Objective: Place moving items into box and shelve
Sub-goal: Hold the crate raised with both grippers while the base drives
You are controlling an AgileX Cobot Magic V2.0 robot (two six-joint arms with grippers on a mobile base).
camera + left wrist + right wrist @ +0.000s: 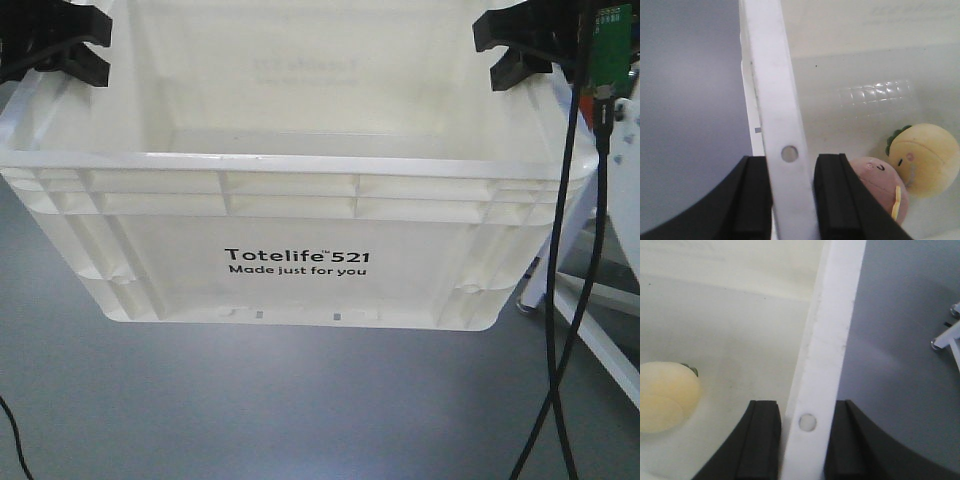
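Left fingers (755, 200): pinching left rim (777, 100) of box (300, 260), one pad on each face.
Right fingers (762, 440): same pinch on right rim (832, 340).
Inward of left fingers, on box bottom: pinkish-brown plush (880, 185) touching yellow-orange plush (927, 157).
Below fingers: box apparently lifted off grey floor (200, 400).
Handling, judged: crate stiff, smooth, light; plush soft, free to roll. Thin rim may slip; hold both sides, keep level.

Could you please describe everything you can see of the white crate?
The white crate looks like ribbed-rim plastic, upright and open-topped, printed "Totelife 521 Made just for you" in black. The left end effector and right end effector each clamp a side rim. Inside lie a yellow plush toy and a pinkish plush toy.
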